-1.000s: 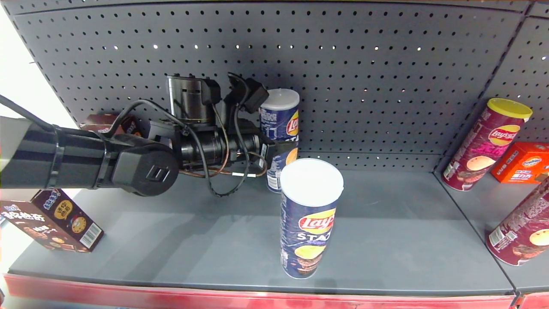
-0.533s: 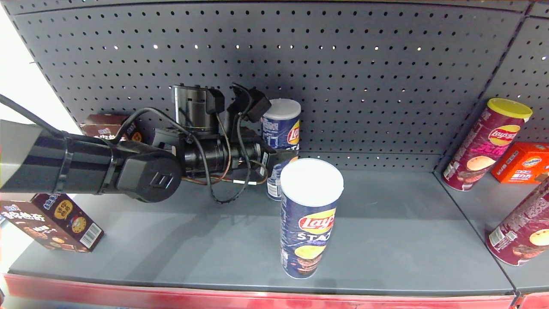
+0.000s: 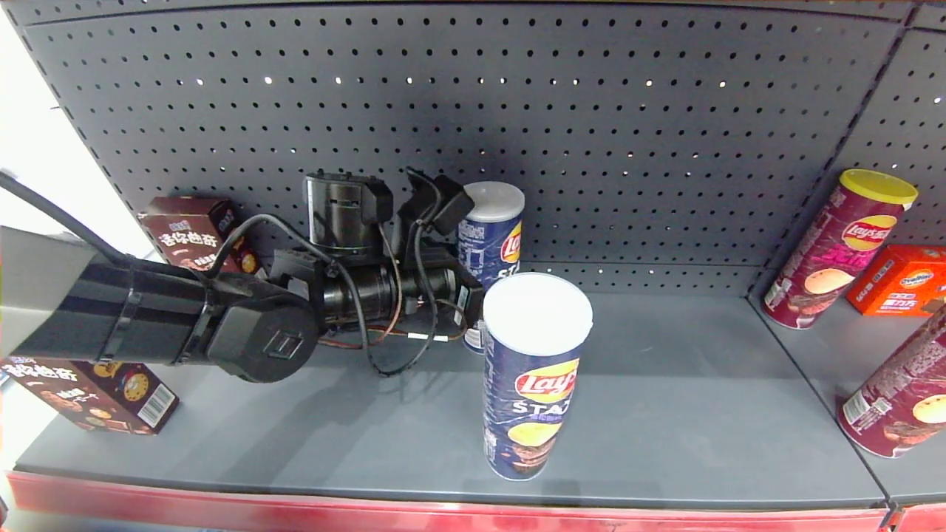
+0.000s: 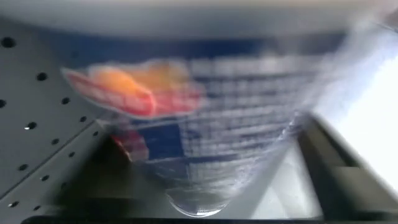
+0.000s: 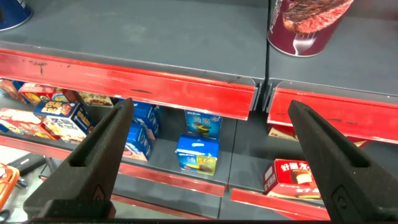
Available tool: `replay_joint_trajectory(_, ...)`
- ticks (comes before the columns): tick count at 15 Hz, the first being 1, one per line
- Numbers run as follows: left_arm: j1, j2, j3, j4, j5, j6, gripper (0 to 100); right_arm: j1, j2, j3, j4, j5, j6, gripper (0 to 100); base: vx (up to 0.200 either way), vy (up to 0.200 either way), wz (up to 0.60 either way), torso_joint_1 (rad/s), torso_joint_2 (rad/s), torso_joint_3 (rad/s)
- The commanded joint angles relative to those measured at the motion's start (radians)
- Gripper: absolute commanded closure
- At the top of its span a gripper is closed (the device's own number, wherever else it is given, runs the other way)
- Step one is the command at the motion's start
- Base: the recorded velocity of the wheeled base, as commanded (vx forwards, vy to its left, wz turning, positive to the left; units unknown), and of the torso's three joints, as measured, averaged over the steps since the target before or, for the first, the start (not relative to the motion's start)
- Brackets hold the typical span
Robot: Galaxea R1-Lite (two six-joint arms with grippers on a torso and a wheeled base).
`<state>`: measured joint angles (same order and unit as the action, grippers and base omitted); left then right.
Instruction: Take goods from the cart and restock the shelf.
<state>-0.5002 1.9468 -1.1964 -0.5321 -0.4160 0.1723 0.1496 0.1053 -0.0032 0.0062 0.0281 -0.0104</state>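
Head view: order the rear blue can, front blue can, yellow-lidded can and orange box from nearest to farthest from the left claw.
1. rear blue can, in the left claw.
2. front blue can, just before it.
3. yellow-lidded can, far right.
4. orange box, rightmost.

A brown biscuit box (image 3: pixel 89 391) lies at the lower left of the head view, and a second brown box (image 3: pixel 194 233) stands above it. At the right edge, a yellow-lidded maroon can (image 3: pixel 839 247) leans beside an orange box (image 3: pixel 898 281), with another maroon can (image 3: pixel 898 403) below.
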Motion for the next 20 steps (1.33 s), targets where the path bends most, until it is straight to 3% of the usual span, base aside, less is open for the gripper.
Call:
replay_joint_trajectory(1,-0.001,-0.011,0.024,0.000,0.000,-0.001,0,0.001,0.002,0.000,0.000,0.001,0.000,0,0.000,0.000,0.00,0.000,0.00,0.000)
replay_joint_trajectory(4,0.006,-0.071,0.092,-0.003,0.023,0.001,0,0.001,0.001,0.000,0.000,0.001,0.000,0,0.000,0.000,0.00,0.000,0.00,0.000)
replay_joint_trajectory(7,0.006,-0.121,0.185,-0.077,0.060,-0.001,0,0.001,0.001,0.000,0.000,0.001,0.000,0,0.000,0.000,0.00,0.000,0.00,0.000)
replay_joint_trajectory(10,0.006,-0.175,0.276,-0.100,0.115,0.087,0,0.001,0.001,0.000,0.000,0.001,0.000,0,0.000,0.000,0.00,0.000,0.00,0.000)
replay_joint_trajectory(20,0.002,-0.132,0.230,-0.092,0.230,0.088,0,0.001,0.002,0.000,0.000,0.001,0.000,0,0.000,0.000,0.00,0.000,0.00,0.000)
